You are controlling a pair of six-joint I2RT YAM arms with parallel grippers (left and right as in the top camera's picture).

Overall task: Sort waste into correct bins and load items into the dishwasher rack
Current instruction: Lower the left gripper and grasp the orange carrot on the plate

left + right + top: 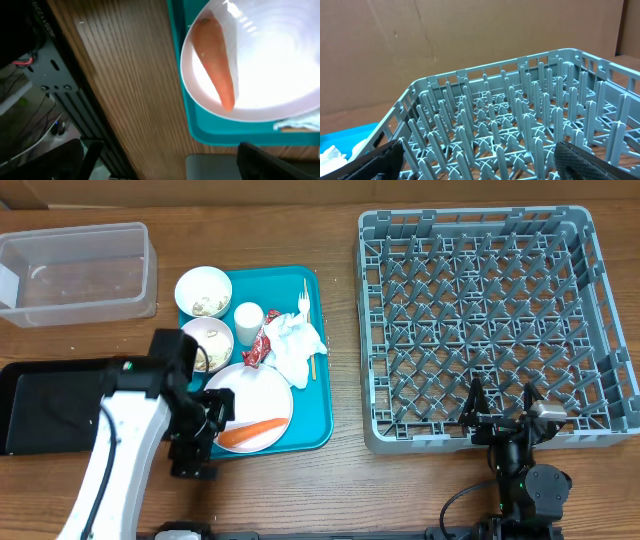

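We judge this to be the start of waste sorting. The L gripper (212, 420) hangs at the 8 o'clock rim of the plate (262, 395), fingers spread w/ nothing between them. The carrot (253, 434) lies on the plate's 6 o'clock part, just beside it. In the L wrist view the carrot (215, 60) sits ahead of the fingers and isn't touched yet.

Next move, as we see it: bring the fingers across the carrot's narrow width, close, lift, then carry it toward 9–10 o'clock to a bin. The glossy plate may let it roll.

The R gripper (503, 405) waits w/ fingers apart and empty at the 6 o'clock wall of the rack (490, 240), which holds no dishes.

Count:
- On the teal tray (322, 430): 1 plate, 2 bowls (204, 290) (207, 343) w/ scraps, 1 cup (248, 316), 1 fork (304, 302), 1 stick (309, 368), 1 napkin (297, 345), 1 wrapper (262, 345), 1 carrot.
- On the bench (340, 490): 2 bins, i.e. the clear tub (75, 305) at 10 o'clock and the black tray (45, 405) at 9, plus 1 rack at 3.
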